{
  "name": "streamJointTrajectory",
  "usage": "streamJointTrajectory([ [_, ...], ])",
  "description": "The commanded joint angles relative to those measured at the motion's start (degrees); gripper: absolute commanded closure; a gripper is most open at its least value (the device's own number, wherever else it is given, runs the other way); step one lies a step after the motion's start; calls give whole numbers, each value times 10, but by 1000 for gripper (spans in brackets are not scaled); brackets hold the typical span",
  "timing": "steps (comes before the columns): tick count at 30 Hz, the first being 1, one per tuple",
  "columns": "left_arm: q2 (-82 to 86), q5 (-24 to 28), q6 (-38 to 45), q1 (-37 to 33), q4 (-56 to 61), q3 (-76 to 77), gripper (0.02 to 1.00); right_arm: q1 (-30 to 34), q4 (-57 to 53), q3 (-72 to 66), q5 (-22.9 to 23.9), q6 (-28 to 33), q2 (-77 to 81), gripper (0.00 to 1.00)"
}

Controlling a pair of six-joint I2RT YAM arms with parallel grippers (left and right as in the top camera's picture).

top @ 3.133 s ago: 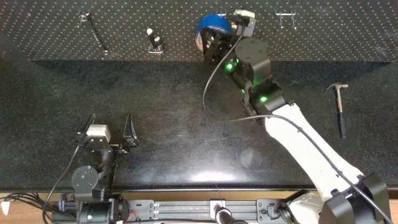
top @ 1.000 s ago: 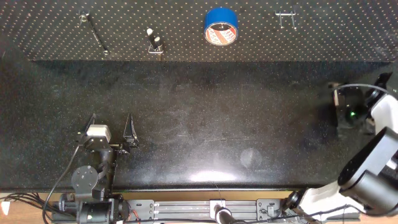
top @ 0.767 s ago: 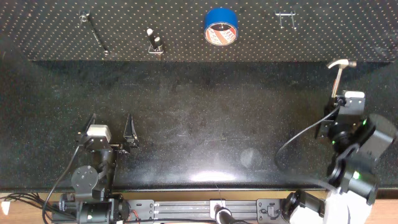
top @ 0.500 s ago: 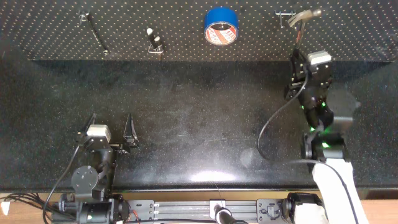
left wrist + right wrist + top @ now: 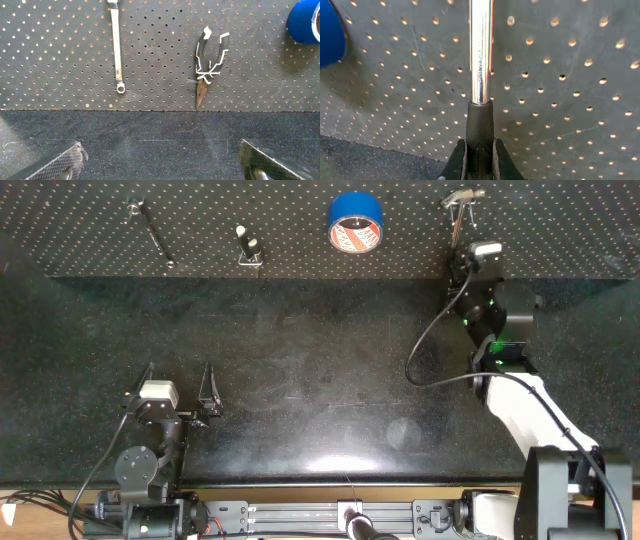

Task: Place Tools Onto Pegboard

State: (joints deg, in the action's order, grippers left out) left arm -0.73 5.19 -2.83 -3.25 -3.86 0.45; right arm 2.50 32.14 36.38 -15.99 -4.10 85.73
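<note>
A hammer [image 5: 463,197] with a chrome shaft [image 5: 481,50] and black handle is held upright against the pegboard [image 5: 560,230] at the back right. Its head lies at the double hook [image 5: 456,213]. My right gripper [image 5: 463,258] is shut on the hammer's black handle [image 5: 480,130], just above the board's lower edge. A blue tape roll [image 5: 355,222], pliers [image 5: 248,245] and a wrench [image 5: 152,230] hang on the board. My left gripper [image 5: 178,383] rests open near the table's front left, facing the wrench [image 5: 115,45] and the pliers [image 5: 210,62].
The dark tabletop [image 5: 320,370] stretches between the arms and the pegboard. The right arm's cable [image 5: 425,345] loops over the table beside the arm. The blue tape roll [image 5: 330,35] sits well to the left of the hammer on the board.
The right arm left the tape roll on the board, took the hammer from the table's right side and carried it up to the hook. The left arm has not moved.
</note>
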Motion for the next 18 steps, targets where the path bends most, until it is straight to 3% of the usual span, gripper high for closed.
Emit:
streamJointTrajectory([
  [1, 5, 4, 5, 0, -3, -1, 23, -3, 3, 11, -1, -9, 1, 23],
  [3, 5, 4, 5, 0, -3, -1, 25, -3, 20, 3, -1, -9, -2, 25],
  [5, 5, 4, 5, 0, -3, -1, 25, -2, 218, -106, 20, -8, -29, 25],
  [6, 5, 4, 5, 0, -3, -1, 25, 17, 329, -201, 69, -8, -50, 25],
  [9, 5, 4, 5, 0, -3, -1, 23, 43, 348, -362, 66, 2, -242, 25],
  [12, 5, 4, 5, 0, -3, -1, 27, 47, 229, -362, -31, 2, -414, 25],
  [13, 5, 4, 5, 0, -3, -1, 25, 47, 165, -362, -43, 2, -468, 29],
  [17, 5, 4, 5, 0, -3, -1, 20, 47, -215, -362, -44, 3, -804, 25],
  [18, 5, 4, 5, 0, -3, -1, 23, 47, -259, -362, -42, 3, -852, 27],
])
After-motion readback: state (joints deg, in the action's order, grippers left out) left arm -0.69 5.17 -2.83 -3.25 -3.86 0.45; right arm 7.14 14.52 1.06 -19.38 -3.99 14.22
